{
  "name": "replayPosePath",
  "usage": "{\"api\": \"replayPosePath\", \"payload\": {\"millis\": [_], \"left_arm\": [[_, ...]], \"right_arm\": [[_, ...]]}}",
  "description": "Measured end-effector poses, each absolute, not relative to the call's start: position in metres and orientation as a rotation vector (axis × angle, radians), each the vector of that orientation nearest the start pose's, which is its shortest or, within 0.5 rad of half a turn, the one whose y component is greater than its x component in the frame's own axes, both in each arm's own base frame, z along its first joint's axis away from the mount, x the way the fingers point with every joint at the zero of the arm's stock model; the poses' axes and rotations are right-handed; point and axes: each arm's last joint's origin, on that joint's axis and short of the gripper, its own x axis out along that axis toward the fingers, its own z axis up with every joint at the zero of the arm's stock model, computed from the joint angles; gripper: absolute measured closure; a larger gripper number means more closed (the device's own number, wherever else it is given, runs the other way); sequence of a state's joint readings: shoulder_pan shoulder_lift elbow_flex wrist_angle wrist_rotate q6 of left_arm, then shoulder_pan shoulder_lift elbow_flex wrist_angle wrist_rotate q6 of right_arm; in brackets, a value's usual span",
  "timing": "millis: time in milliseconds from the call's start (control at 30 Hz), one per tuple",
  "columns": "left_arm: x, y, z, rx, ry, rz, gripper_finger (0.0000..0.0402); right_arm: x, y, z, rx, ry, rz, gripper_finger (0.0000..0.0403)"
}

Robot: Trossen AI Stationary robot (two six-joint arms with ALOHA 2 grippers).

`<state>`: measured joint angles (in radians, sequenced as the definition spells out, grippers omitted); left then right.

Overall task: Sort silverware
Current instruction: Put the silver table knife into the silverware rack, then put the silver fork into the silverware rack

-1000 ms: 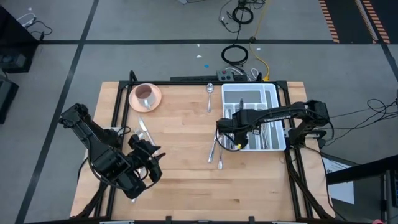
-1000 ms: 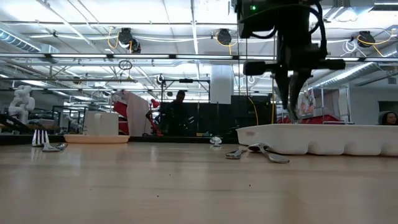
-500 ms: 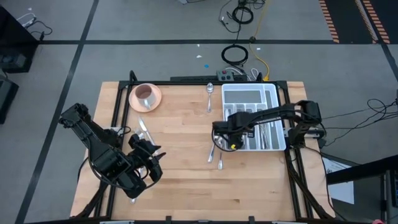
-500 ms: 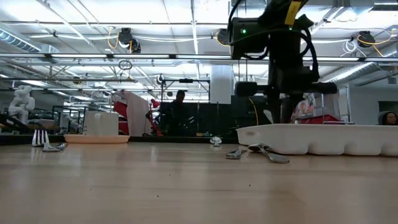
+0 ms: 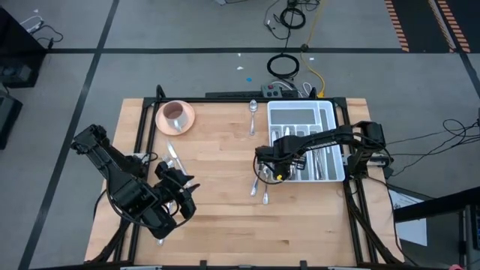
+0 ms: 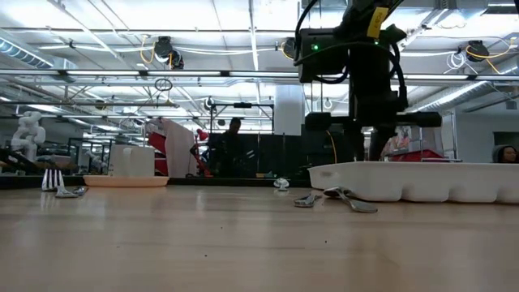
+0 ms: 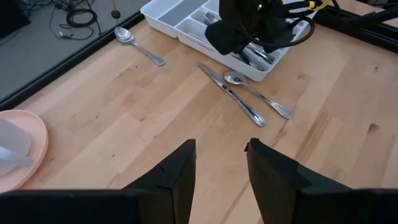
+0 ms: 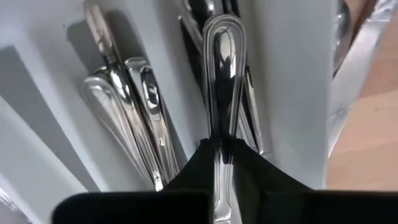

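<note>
since a second ago the right arm has lowered over the tray's near left corner. left to right: left end effector hangs part-open and empty over the counter's front left; a fork lies just behind it, near the saucer. a knife and spoon lie by the tray. right end effector pinches a utensil handle over the tray's filled slots.
</note>
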<state>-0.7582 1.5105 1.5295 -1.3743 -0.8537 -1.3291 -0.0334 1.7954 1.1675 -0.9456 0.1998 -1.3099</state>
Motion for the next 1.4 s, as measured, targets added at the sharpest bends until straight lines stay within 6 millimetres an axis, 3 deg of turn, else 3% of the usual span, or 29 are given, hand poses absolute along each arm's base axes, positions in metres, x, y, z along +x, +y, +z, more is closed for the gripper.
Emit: {"api": "replayPosePath", "payload": {"millis": [367, 533, 733, 867, 1000, 1100, 1167, 1267, 1400], "left_arm": [[0.208, -0.167, 0.347, -0.256, 0.662, 0.616, 0.0256], [0.208, -0.167, 0.347, -0.256, 0.662, 0.616, 0.0256], [0.209, -0.168, 0.347, -0.277, 0.654, 0.619, 0.0256], [0.209, -0.167, 0.347, -0.343, 0.61, 0.656, 0.0256], [0.205, -0.157, 0.345, -0.534, 0.589, 0.808, 0.0256], [0.205, -0.144, 0.337, -0.61, 0.721, 0.93, 0.0256], [0.21, -0.134, 0.326, -0.538, 0.777, 0.943, 0.0256], [0.219, -0.115, 0.313, -0.475, 0.856, 1.015, 0.0256], [0.228, -0.077, 0.286, -0.571, 0.988, 1.234, 0.0256]], "right_arm": [[0.312, -0.017, 0.17, -1.03, 1.505, 0.732, 0.0258], [0.314, -0.015, 0.179, -1.037, 1.6, 0.539, 0.0236], [0.332, -0.016, 0.236, -0.894, 1.555, 0.353, 0.0246], [0.354, -0.015, 0.288, -0.69, 1.327, 0.21, 0.0253], [0.369, -0.026, 0.339, -0.489, 1.064, 0.063, 0.0254], [0.367, -0.042, 0.367, -0.45, 0.998, -0.005, 0.0253], [0.361, -0.052, 0.382, -0.435, 0.993, -0.035, 0.0253], [0.349, -0.064, 0.396, -0.414, 1.033, -0.06, 0.0253], [0.333, -0.071, 0.406, -0.37, 1.11, -0.054, 0.0253]]}}
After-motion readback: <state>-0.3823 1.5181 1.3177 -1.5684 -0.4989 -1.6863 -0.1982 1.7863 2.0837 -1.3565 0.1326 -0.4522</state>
